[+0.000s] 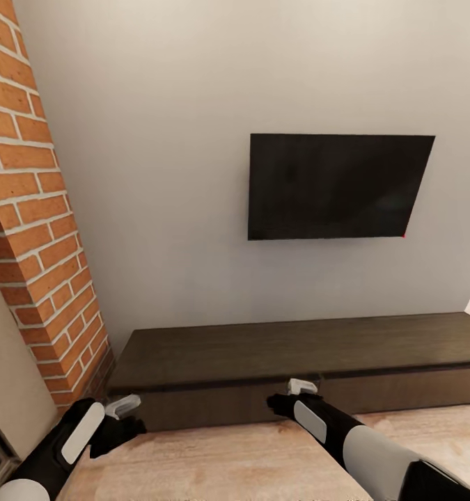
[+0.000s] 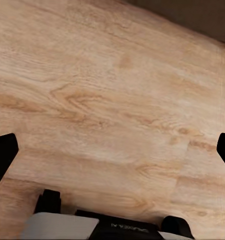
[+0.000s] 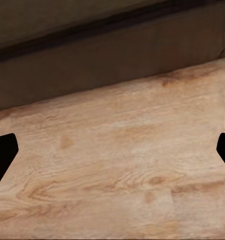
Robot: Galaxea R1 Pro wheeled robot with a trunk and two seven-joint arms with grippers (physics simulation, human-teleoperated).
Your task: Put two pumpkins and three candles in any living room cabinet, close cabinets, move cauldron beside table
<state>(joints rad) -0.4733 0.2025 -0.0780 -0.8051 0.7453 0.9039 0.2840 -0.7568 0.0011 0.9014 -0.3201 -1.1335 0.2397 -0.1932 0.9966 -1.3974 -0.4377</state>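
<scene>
Head view, near to far. Two grippers low over the wood floor (image 1: pixel 214 459): left gripper (image 1: pixel 123 410) at 7 o'clock, right gripper (image 1: pixel 297 393) at 5 o'clock; both spread wide, holding nothing. One cabinet (image 1: pixel 297 348) straight ahead at 12 o'clock of the right gripper, long axis running 9 to 3, drawer fronts apparently shut. Right arm nearer. One wall TV (image 1: pixel 339 184) beyond; brick column (image 1: pixel 40 229) at 9 o'clock.

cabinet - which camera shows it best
The head view: the cabinet spans the wall under the tv, flat top and front visible. The right wrist view catches its lower front; the left wrist view, a dark corner.
</scene>
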